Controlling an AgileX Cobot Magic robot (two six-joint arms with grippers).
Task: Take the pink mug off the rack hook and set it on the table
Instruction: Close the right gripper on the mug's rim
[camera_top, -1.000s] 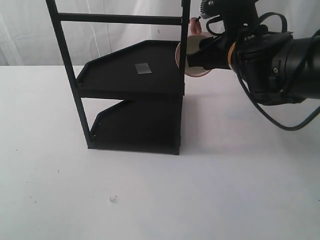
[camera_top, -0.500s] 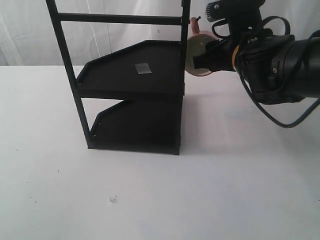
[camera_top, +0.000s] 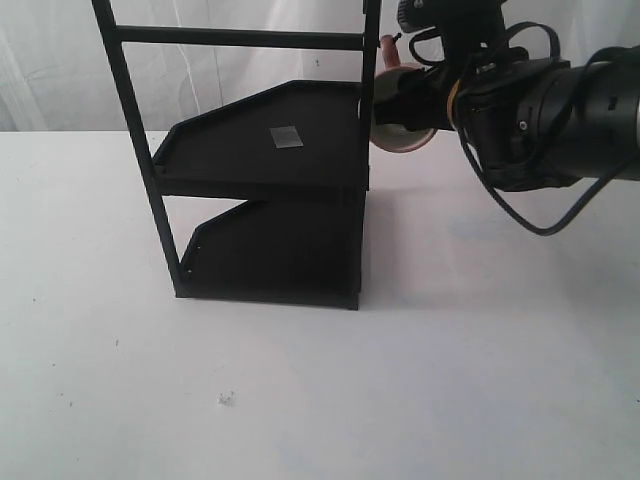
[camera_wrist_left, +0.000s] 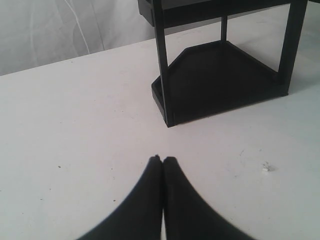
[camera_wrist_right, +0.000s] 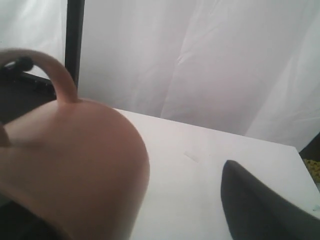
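Observation:
The pink mug (camera_top: 398, 137) hangs by its handle (camera_wrist_right: 55, 70) from the rack hook (camera_top: 396, 37) on the right post of the black rack (camera_top: 290, 150), high above the table (camera_top: 450, 380). In the right wrist view the mug (camera_wrist_right: 70, 165) fills the near side. My right gripper (camera_top: 410, 105) is at the mug and open. One dark finger (camera_wrist_right: 260, 205) stands apart from the mug's wall, and the other finger is hidden behind the mug. My left gripper (camera_wrist_left: 163, 159) is shut with nothing in it, high over the table in front of the rack (camera_wrist_left: 220, 75).
The two-shelf rack stands mid-table, with a small grey patch (camera_top: 286, 137) on its upper shelf. A white crumb (camera_top: 225, 398) lies on the table in front of it. A white curtain (camera_top: 60, 60) closes off the back. The right arm's cables (camera_top: 540, 225) hang beside the rack.
The right arm has shifted slightly left at the mug. The mug has swung a little to the right, away from the post, still on the hook.

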